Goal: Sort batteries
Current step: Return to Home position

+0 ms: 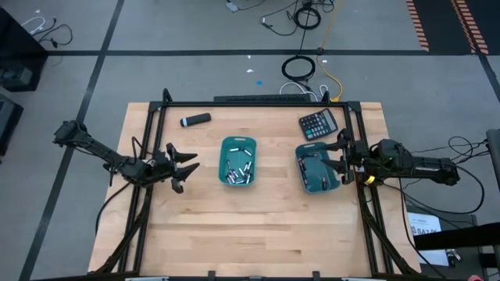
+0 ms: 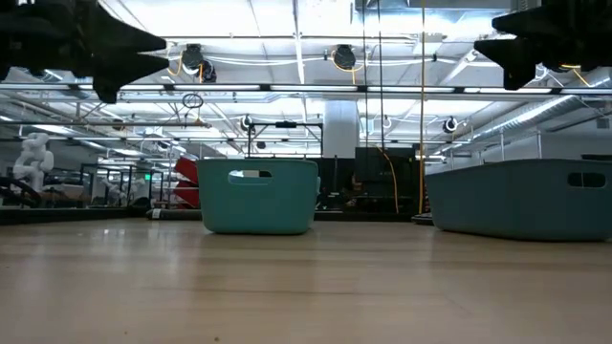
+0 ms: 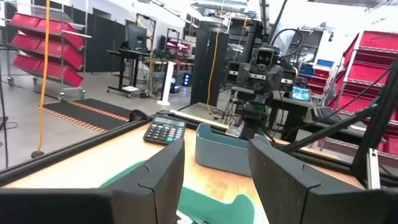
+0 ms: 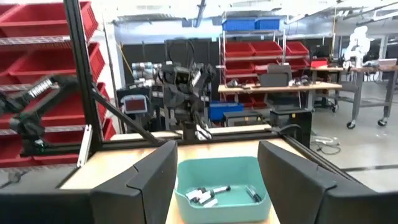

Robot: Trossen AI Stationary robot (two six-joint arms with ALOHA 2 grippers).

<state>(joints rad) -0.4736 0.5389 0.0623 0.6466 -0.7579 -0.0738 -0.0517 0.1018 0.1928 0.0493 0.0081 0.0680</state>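
Two teal bins stand on the wooden table. The middle bin (image 1: 238,161) holds several batteries (image 1: 237,170), which also show in the right wrist view as batteries (image 4: 208,194). The right bin (image 1: 319,170) holds a few batteries (image 1: 316,165). My left gripper (image 1: 187,162) hangs open in the air left of the middle bin, pointing toward it. My right gripper (image 1: 340,154) hangs open above the right bin's right edge. In the low view both grippers are high above the table, the left gripper (image 2: 100,43) and the right gripper (image 2: 540,48). Neither holds anything.
A dark calculator (image 1: 318,123) lies at the table's far right, behind the right bin. A black cylinder with a white tip (image 1: 195,119) lies at the far left. A black frame (image 1: 258,102) runs around the table's far and side edges. Bare wood fills the near half.
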